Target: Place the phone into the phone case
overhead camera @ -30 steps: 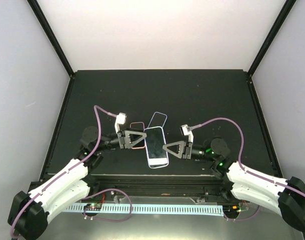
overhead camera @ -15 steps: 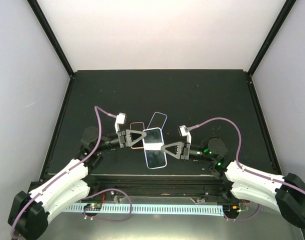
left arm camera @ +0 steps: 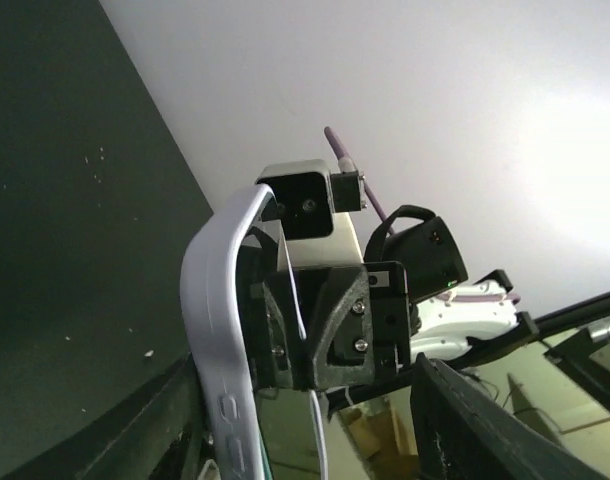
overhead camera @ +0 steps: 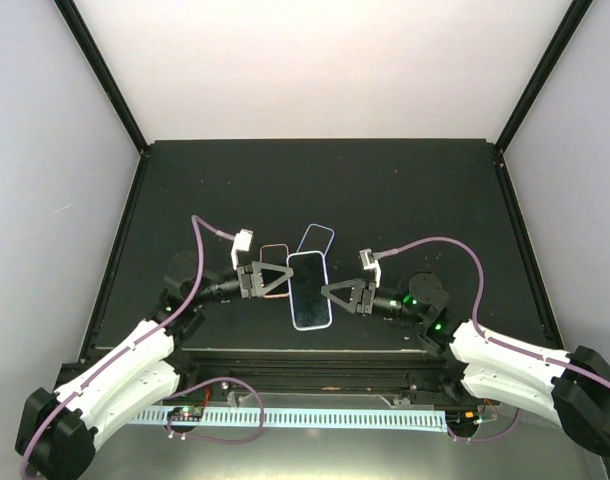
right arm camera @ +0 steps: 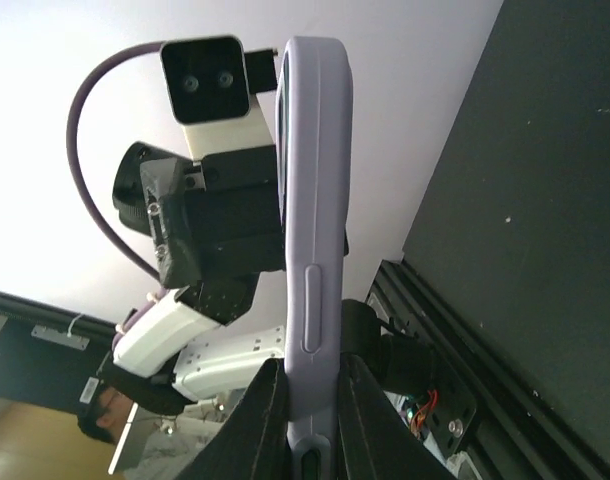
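Seating looks nearly done: the phone [overhead camera: 311,290] lies screen-up in the phone case [right arm camera: 312,200] over the counter [overhead camera: 385,190], right hand [overhead camera: 337,293] pinched onto its edge, left hand [overhead camera: 282,281] opposite, its grip I cannot tell; next, press the corners home.

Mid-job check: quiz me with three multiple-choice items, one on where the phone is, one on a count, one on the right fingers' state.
1. Where is the phone? A) lying far back, alone B) by the left wall C) between the left fingers and the right fingers
2. How many other phone-shaped items lie behind it? A) one B) two C) four
3. The right fingers are: A) shut on the phone case B) wide open C) shut on a pink item
Answers: C, fingers flank it in the top view; B, a pink-rimmed item and a light blue-rimmed item; A, they clamp its lavender edge in the right wrist view.
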Robot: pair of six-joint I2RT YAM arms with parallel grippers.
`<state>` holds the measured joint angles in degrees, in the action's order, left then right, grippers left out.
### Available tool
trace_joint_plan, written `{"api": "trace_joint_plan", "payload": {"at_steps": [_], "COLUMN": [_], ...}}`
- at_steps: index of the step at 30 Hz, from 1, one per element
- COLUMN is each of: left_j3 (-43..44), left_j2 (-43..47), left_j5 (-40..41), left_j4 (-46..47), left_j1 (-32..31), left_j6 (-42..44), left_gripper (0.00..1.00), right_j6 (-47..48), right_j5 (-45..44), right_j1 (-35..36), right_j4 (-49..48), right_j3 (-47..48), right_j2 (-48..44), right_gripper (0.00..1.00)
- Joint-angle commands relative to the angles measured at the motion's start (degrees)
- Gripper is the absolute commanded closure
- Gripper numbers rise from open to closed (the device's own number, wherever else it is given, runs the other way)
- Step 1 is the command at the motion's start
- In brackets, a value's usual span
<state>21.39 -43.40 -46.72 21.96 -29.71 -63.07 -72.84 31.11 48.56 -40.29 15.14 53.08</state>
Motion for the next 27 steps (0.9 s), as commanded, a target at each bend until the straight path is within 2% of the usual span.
{"api": "trace_joint_plan", "payload": {"at_steps": [1,4,7,10,17,19,23,27], "left_j3": [-0.77,-2.65,-3.63,-4.87,-5.47,-5.10,-4.32,-4.24], "left_j2": [1.52,0.60,0.31,1.18,2.55,1.78,-0.59,-2.58], "left_j5": [0.25,-0.78,-1.59,-1.88,-1.17,-1.09,-1.27,-1.36], "left_j4": [1.34,4.71,6.17,8.35,10.76,10.64,8.34,9.23], "left_j1": [-0.12,-0.11,-0.10,-0.13,-0.48,-0.65,-0.94,-1.89], "left_j6": [-0.39,-2.69,-3.96,-5.75,-7.15,-6.99,-5.44,-5.45], "left_gripper": [0.39,0.31,0.28,0.28,0.42,0.41,0.33,0.31], "right_j6": [-1.26,-1.15,-1.83,-2.04,-2.37,-2.89,-3.99,-4.11], "right_j5": [-6.08,-8.13,-10.87,-14.15,-16.60,-16.28,-16.10,-16.18], "right_j1": [0.30,0.30,0.31,0.23,0.28,0.29,0.31,0.26], "right_j4": [-2.29,-1.17,-0.81,-1.51,-1.37,-2.28,-4.34,-4.80], "right_j3": [3.48,5.19,5.95,5.49,4.99,4.64,3.94,4.02], "right_j2": [-1.13,-1.14,-1.50,-2.45,-3.14,-2.77,-2.13,-1.56], "right_gripper": [0.89,0.89,0.89,0.89,0.89,0.89,0.89,0.89]}}
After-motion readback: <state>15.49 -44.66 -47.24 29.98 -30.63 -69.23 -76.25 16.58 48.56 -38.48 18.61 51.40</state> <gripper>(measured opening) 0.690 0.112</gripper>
